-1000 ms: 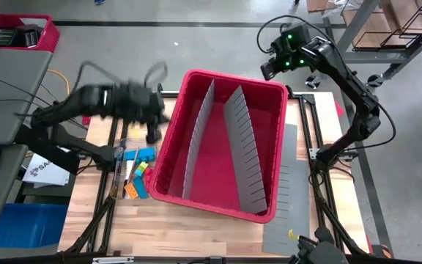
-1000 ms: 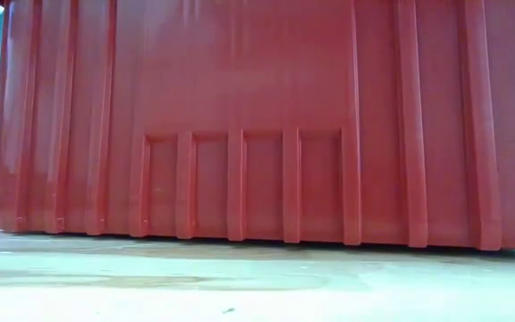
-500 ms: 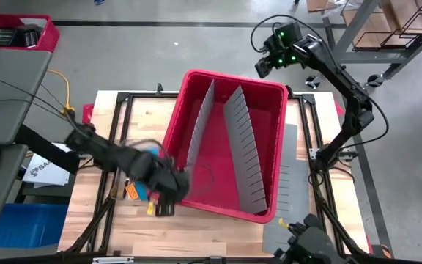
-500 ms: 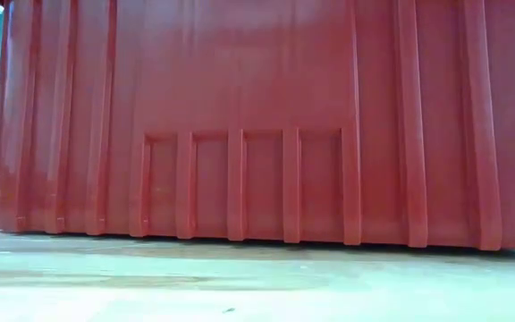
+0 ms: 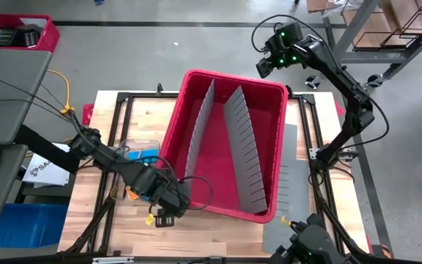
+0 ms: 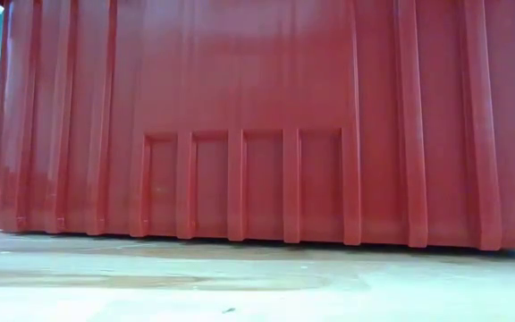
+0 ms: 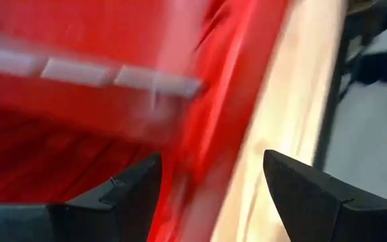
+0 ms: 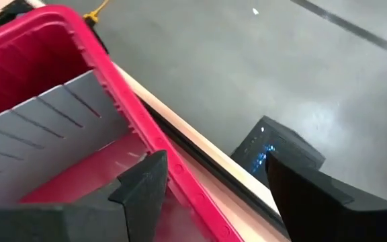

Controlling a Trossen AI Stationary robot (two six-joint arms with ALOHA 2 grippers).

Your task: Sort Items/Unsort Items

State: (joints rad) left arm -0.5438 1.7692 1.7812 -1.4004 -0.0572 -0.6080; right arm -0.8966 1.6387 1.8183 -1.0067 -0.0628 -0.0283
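The items lie on the wooden table left of the red bin [image 5: 230, 76]. A blue piece [image 5: 147, 155] and an orange piece [image 5: 131, 193] show beside my left arm, which hides the rest. My left gripper [image 5: 168, 211] [image 7: 210, 195] points down at the bin's near-left corner, open, with nothing between its fingers; it hangs over the bin's rim [image 7: 237, 74]. High above the bin's far right corner, my right gripper [image 5: 266, 67] [image 8: 217, 188] is open and holds nothing.
Two grey slotted dividers [image 5: 200, 139] [image 5: 246, 147] stand in the bin. Its red wall [image 6: 257, 116] fills the low view. A clear box [image 5: 139, 145] holds the items. Black frame rails [image 5: 105, 209] run along the table's sides, and another red crate [image 5: 20, 33] stands far left.
My left gripper has swung from beyond the items, left of the bin's far half, toward the table's near edge and down to the bin's near-left corner. It has tipped to point more steeply down. The items and the bin have kept their places.
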